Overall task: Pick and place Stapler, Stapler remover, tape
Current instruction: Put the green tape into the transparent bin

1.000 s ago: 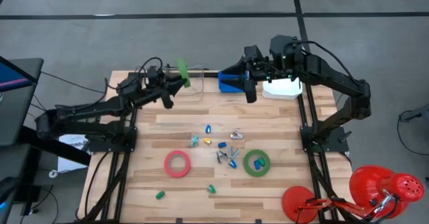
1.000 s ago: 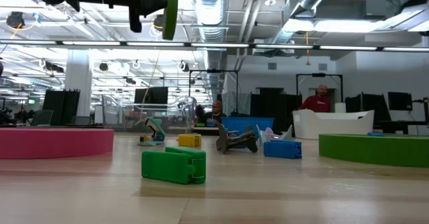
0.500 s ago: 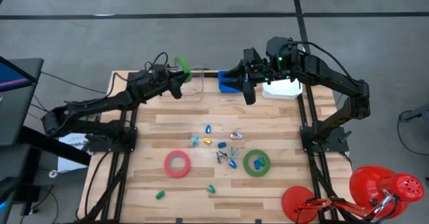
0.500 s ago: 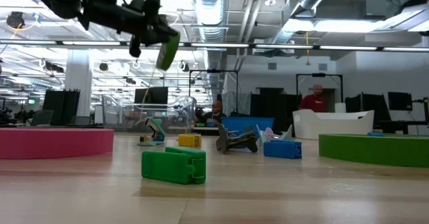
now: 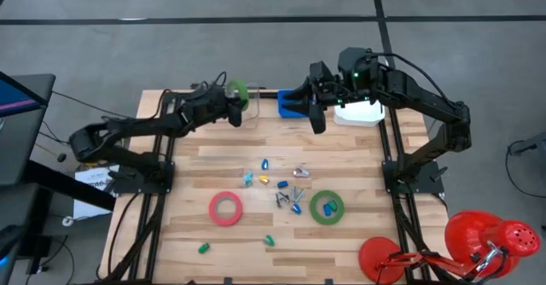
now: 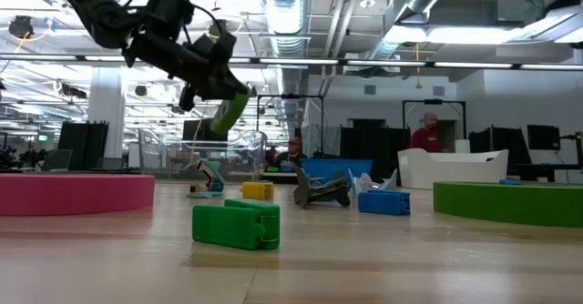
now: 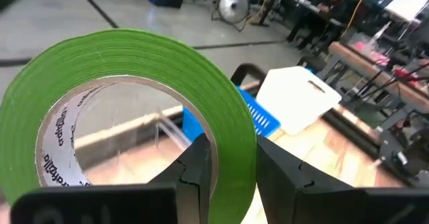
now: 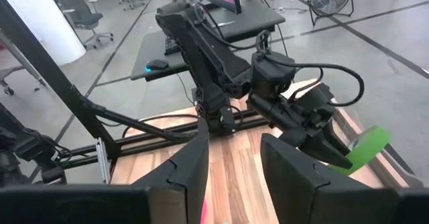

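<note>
Over the table's far edge, above the clear bin (image 5: 247, 106), your green tape roll (image 5: 236, 92) hangs clamped through its rim by the left gripper (image 5: 229, 106). Your right gripper (image 5: 317, 114), fingers apart and empty, hovers by the blue bin (image 5: 292, 105).

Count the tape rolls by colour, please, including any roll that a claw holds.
Green tape rolls: 2, one lying on the table, one held by the left claw at the table's far edge
Pink-red tape rolls: 1, lying on the table
Total: 3
</note>
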